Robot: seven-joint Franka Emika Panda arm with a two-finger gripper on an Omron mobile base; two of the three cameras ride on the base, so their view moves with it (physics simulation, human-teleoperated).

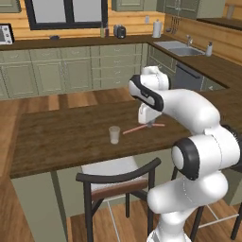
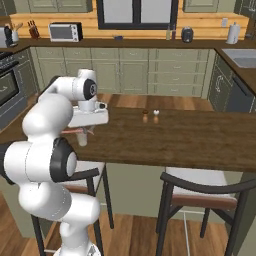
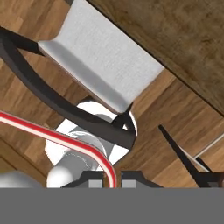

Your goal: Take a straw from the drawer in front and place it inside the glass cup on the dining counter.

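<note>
stool [image 1: 116, 177]: tucked at the near edge of the dining counter [image 1: 56, 137]
gripper [image 1: 150, 125]: clenched on the straw [image 1: 137, 128] (held roughly level above the counter)
glass cup [image 1: 114, 134]: upright, just beside the straw's free end

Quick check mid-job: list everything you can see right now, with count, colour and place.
straw: one, reddish-pink, held level over the dining counter, right of the cup
glass cup: one, clear, upright on the dining counter
dining counter: one, dark-brown wood
stools: two, black frames, pale seats, at the counter's near edge
microwave: one, white, back counter
sink: one, grey, side counter
paper towel roll: one, white, beside the sink
gripper: one, shut on the straw
</note>
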